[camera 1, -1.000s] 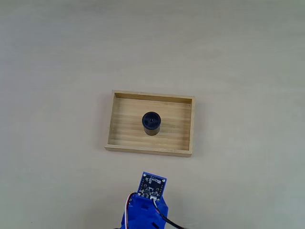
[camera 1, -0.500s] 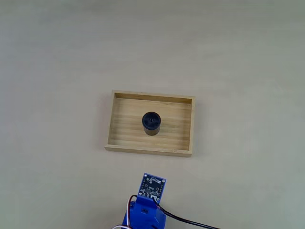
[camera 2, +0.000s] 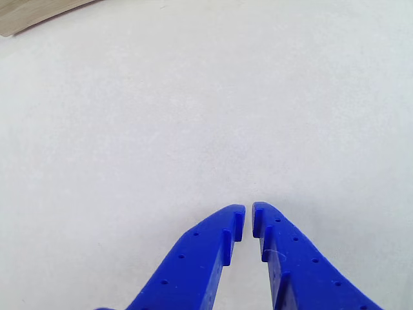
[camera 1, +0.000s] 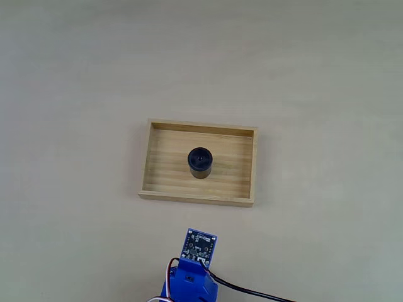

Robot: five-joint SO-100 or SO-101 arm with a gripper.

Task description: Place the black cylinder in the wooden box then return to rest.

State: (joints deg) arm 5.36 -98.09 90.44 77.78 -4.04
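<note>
Pale beige table (camera 1: 75, 75) across the whole fixed view, matte and faintly speckled, and again as a near-white surface (camera 2: 206, 116) in the other view. On it, slightly below the middle of the fixed view, the wooden box (camera 1: 242, 170): shallow, rectangular, light striped grain on the floor, low walls all round, long sides running left to right, slightly skewed against the picture edges. A sliver of the same pale wood (camera 2: 32, 13) at the top left corner of the other view, well apart from the fingertips. Below the box in the fixed view, at the bottom edge, the blue arm (camera 1: 189, 286), apart from the box with bare table between; on top of it a small blue circuit board (camera 1: 199, 245), with red and white wires at the arm's left side and a black wire trailing off towards the lower right. In the other view, entering from the bottom edge, the blue gripper (camera 2: 248, 216), two tapering fingers (camera 2: 200, 258) dotted with small holes, tips drawn almost together with only a thin slit left, nothing between them, hovering over bare table. Smallest, the black cylinder (camera 1: 201, 162): short, upright, matte, flat round top with a tiny centre dot, standing on the box floor near the middle, clear of all four walls.
</note>
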